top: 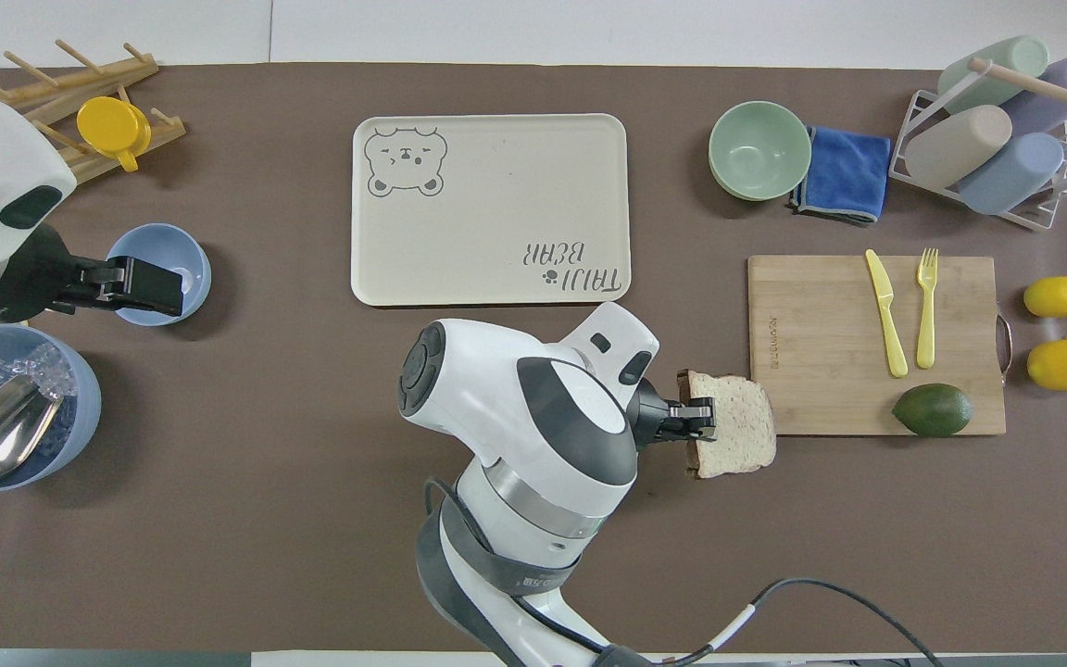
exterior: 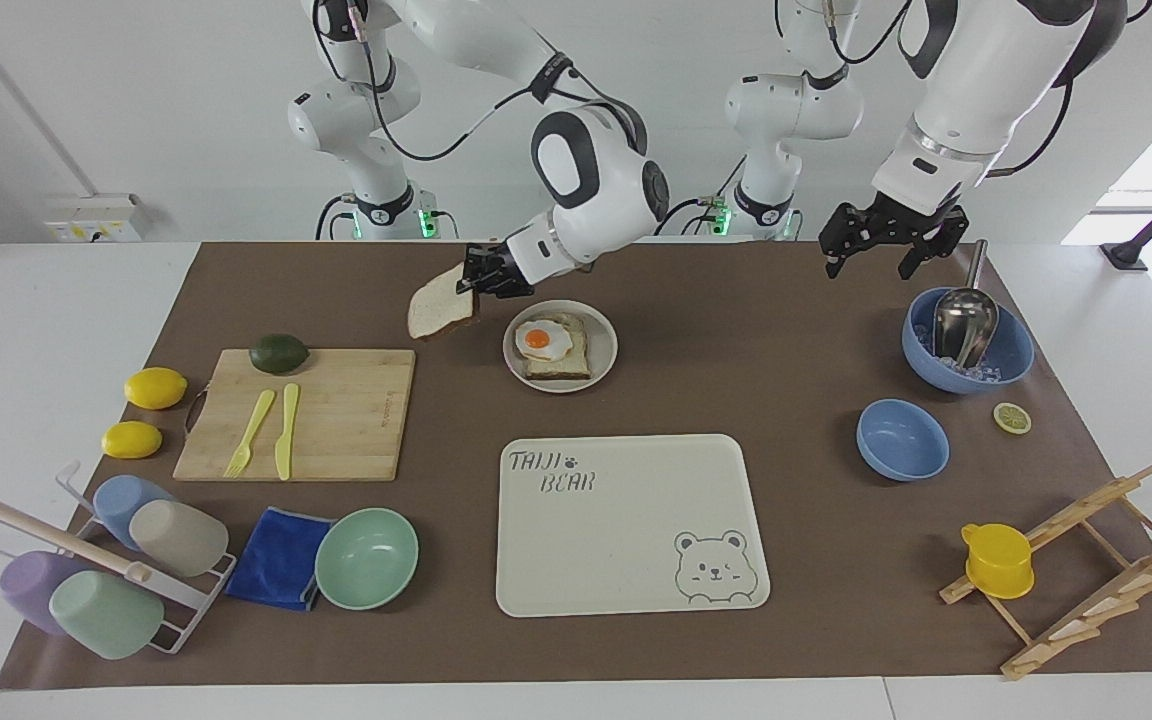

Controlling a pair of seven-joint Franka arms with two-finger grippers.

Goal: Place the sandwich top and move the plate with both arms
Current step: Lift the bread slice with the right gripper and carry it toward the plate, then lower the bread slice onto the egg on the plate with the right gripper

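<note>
Pale bread is already off the board: the bamboo cutting board (exterior: 301, 413) now carries only a yellow fork (exterior: 251, 433), a yellow knife (exterior: 287, 430) and, at its edge nearer the robots, an avocado (exterior: 279, 353). The sandwich top (exterior: 442, 310) hangs in the air, tilted, clamped by one edge in the right gripper (exterior: 477, 281), over bare mat between the board and the plate (exterior: 604, 349). So the pickup looks done; what is left, by this reading, is to carry the slice over the egg toast (exterior: 552, 348), lay it down, then shift the plate with both arms, perhaps to the bear tray (exterior: 630, 524) farther from the robots.

The right arm arches high from its base, wrist bent so the fingers (top: 698, 409) point toward its own end of the table, closed on the slice's crust. The left gripper (exterior: 883, 243) waits raised by the small blue bowl, near the left arm's end; its fingers hang spread, holding nothing.
</note>
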